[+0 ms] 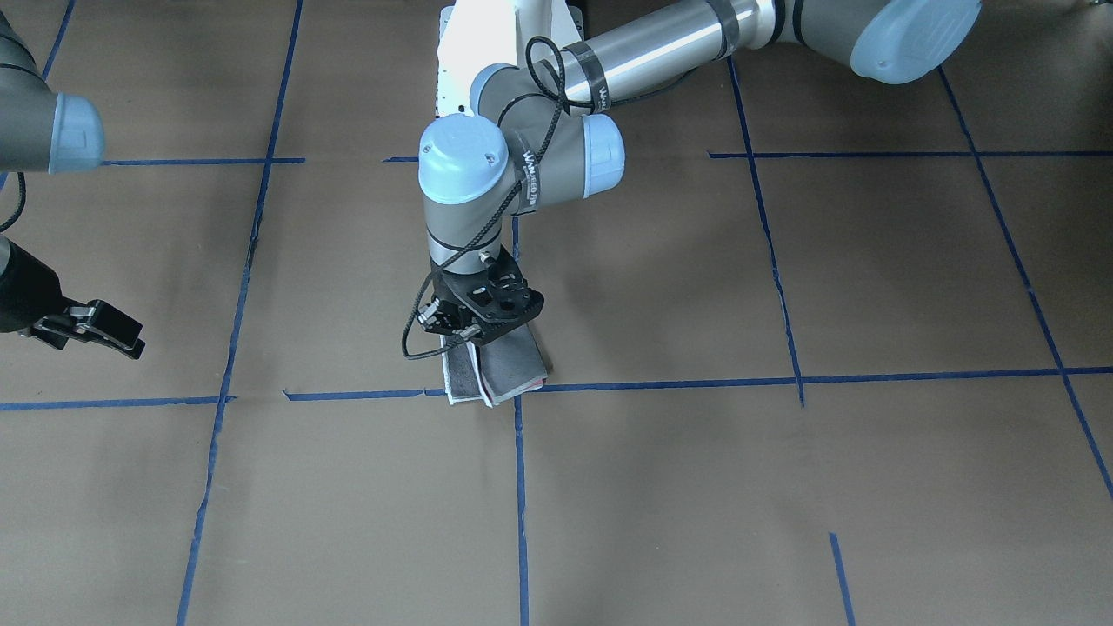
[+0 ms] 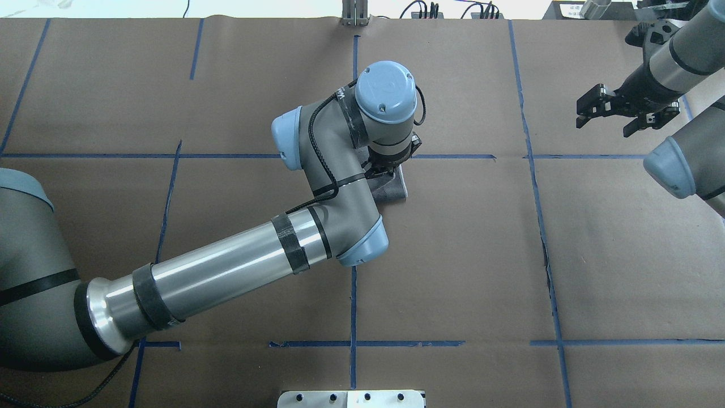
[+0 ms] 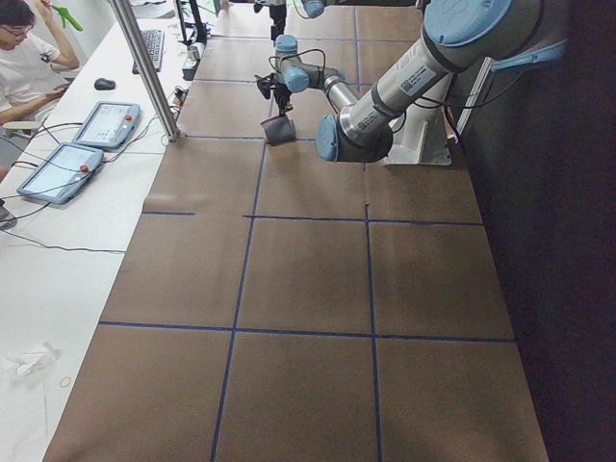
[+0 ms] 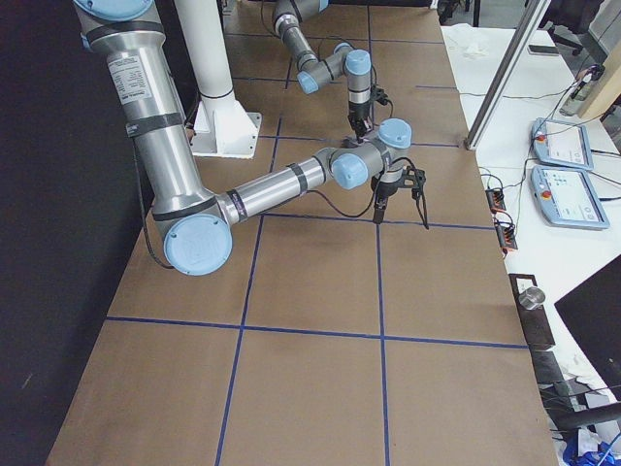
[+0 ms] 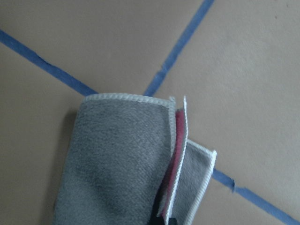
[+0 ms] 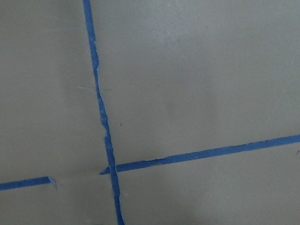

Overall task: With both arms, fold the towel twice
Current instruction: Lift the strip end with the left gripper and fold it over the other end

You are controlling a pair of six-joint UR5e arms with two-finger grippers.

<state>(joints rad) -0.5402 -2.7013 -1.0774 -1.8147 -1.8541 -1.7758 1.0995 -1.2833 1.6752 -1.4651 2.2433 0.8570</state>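
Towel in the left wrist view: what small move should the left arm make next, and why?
Probably open the jaws of the left gripper and lift off: the small pink-and-grey terry towel already lies in stacked layers on the brown table.

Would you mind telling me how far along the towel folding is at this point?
Done: the towel is a compact stack, grey outside with pink showing between whitish edges. In hand: the left pincer appears closed on it, just above the table. The right pincer hangs open, off to the side. Left: probably release, withdraw, and perhaps square the uneven edges.
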